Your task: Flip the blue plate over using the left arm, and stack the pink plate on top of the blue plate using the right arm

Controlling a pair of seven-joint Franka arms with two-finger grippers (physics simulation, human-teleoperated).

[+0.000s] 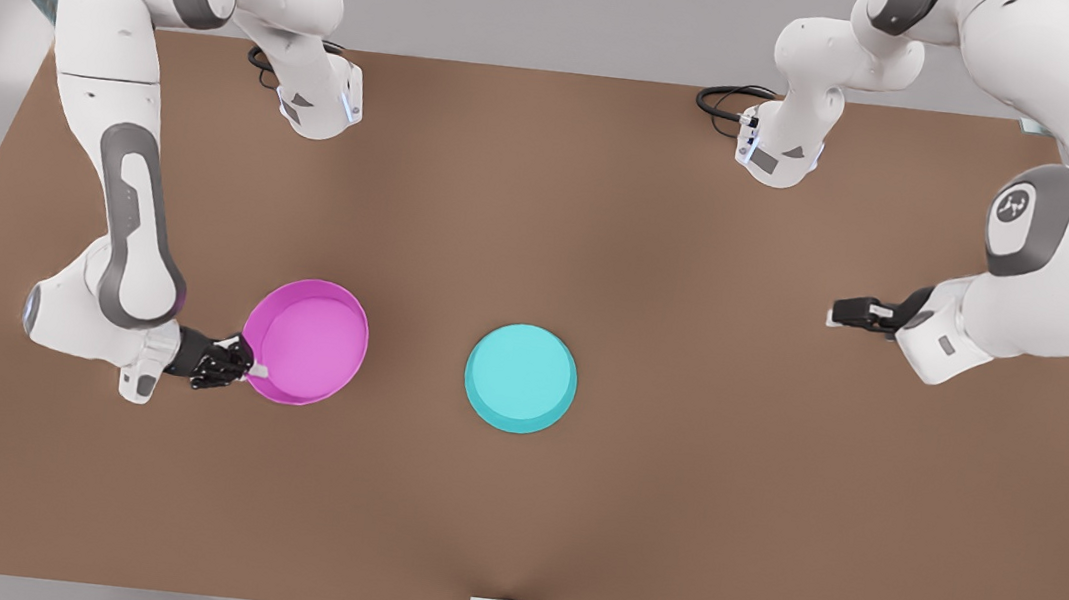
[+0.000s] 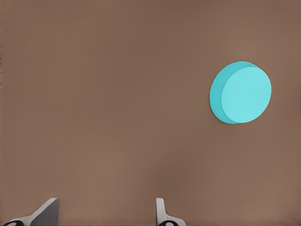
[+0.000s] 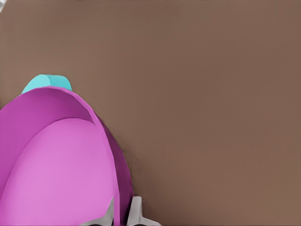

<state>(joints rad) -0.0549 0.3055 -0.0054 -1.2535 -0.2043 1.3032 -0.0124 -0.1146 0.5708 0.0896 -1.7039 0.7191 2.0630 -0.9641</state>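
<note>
Blue plate: we found the blue plate [image 1: 520,379] lying base-up on the brown surface [image 1: 675,477], near the middle; its flat base faced the camera in the front view.

Pink plate: the pink plate [image 1: 308,342] sat rim-up and somewhat tilted toward the front view's left of the blue plate, apart from it.

Right pincer: we saw the right pincer [image 1: 253,369] clamped on the pink plate's rim at the edge away from the blue plate. The right wrist view showed what the front view could not: one fingertip [image 3: 135,209] outside the wall of the pink plate [image 3: 56,169] and the other inside, with the blue plate [image 3: 47,82] peeking past the far rim.

Left pincer: the left pincer [image 1: 840,312] hung at the front view's right, well apart from both plates. The left wrist view gave us its fingers [image 2: 161,212] spread apart with nothing between them, and the blue plate [image 2: 242,92] farther off.
</note>
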